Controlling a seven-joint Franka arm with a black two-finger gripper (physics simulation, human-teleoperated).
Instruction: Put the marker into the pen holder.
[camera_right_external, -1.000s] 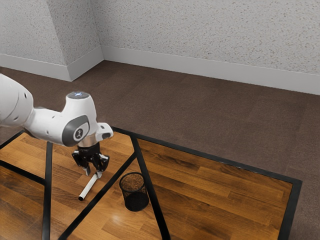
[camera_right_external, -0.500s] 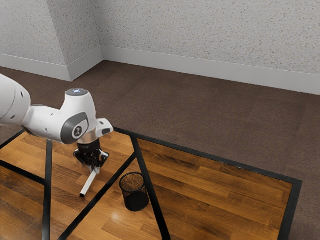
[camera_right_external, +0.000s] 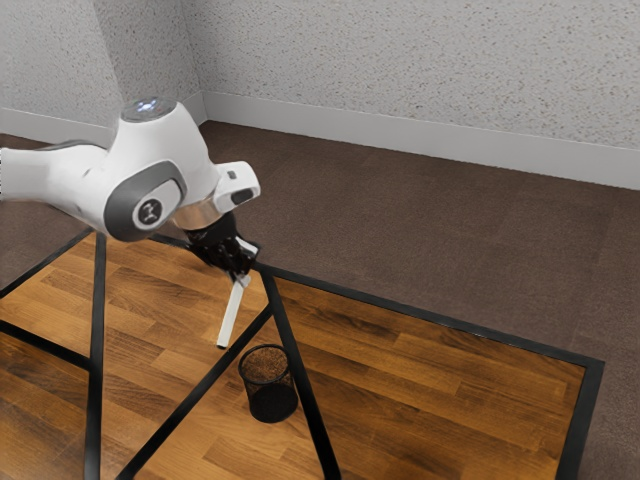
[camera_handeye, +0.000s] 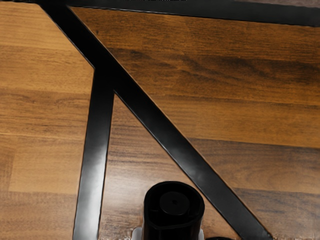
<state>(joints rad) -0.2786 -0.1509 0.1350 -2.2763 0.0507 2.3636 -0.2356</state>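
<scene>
exterior view: the arm (camera_right_external: 150, 170) comes in from the exterior view's left, bent downward over the table (camera_right_external: 450, 380). the gripper (camera_right_external: 241, 279) points down, its fingers closed to a narrow grip around the marker (camera_right_external: 231, 315), near the upper end. the marker is a white stick with a dark lower tip; it hangs tilted, the lower tip leaning toward the exterior view's left. the pen holder (camera_right_external: 268, 387), a round black mesh cup, stands upright and open-topped on the wooden tabletop, between two black strips (camera_right_external: 190, 400) that converge behind it. location of marker: outside the pen holder, in the grip, its lower tip near the cup on the exterior view's left side of the rim. beyond the table: brown floor (camera_right_external: 380, 220), pale skirting board (camera_right_external: 400, 133), speckled grey wall (camera_right_external: 400, 60). wrist view: one black end (camera_handeye: 174, 205) of the marker, round with a recessed centre, sits between pale fingers (camera_handeye: 137, 233), one on each side of it. just beside it is a dark curved edge, cut off by the frame; probably the rim of the pen holder, though too little is visible to be certain.
</scene>
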